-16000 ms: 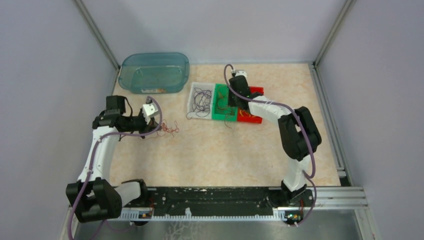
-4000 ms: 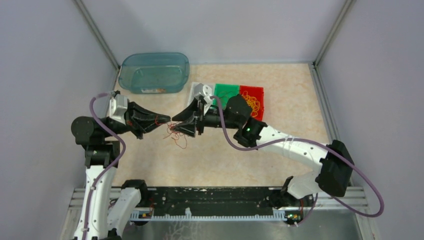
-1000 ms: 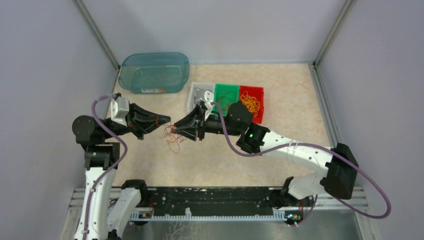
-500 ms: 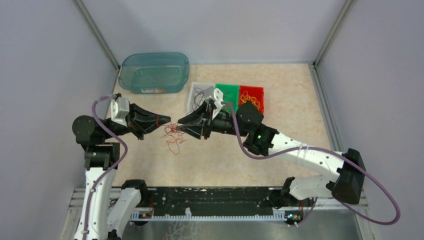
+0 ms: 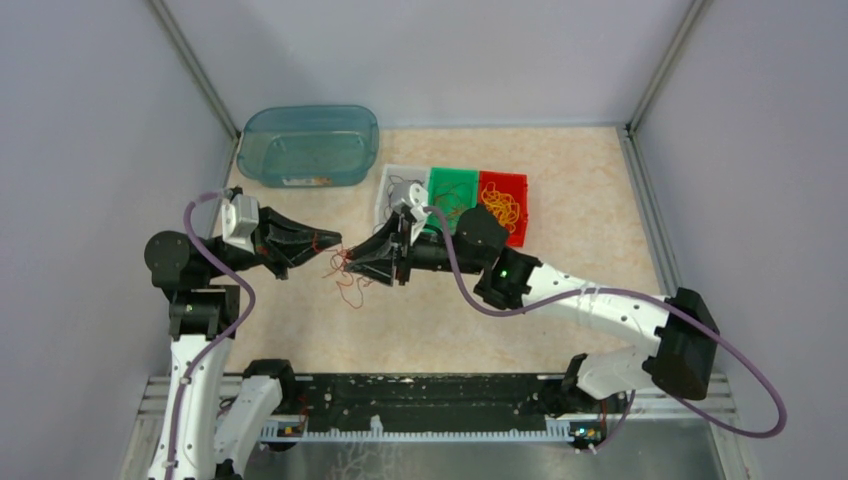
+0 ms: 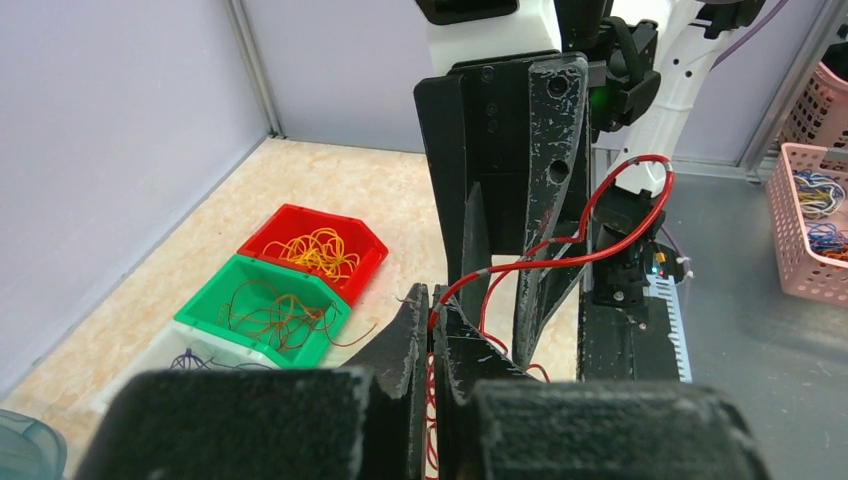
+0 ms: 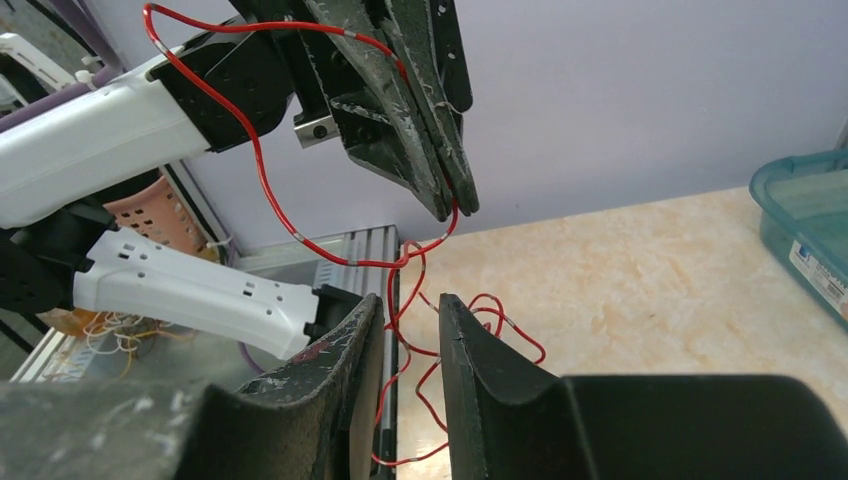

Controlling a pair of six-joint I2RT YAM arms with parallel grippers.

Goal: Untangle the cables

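The thin, curly red wire tangle [image 5: 346, 283] is held up between the arms by the clenched left gripper [image 6: 432, 302], so that its loops hang free. The right gripper [image 7: 408, 300] is parted around dangling strands (apparently nothing pinched yet).

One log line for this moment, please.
left gripper: shut on red wire | right gripper: open, wire passing through its gap

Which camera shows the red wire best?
Right wrist: the red wire runs large from the shut left end effector down between the fingers of the right end effector. Left wrist shows one loop; the top view only a tiny tangle.
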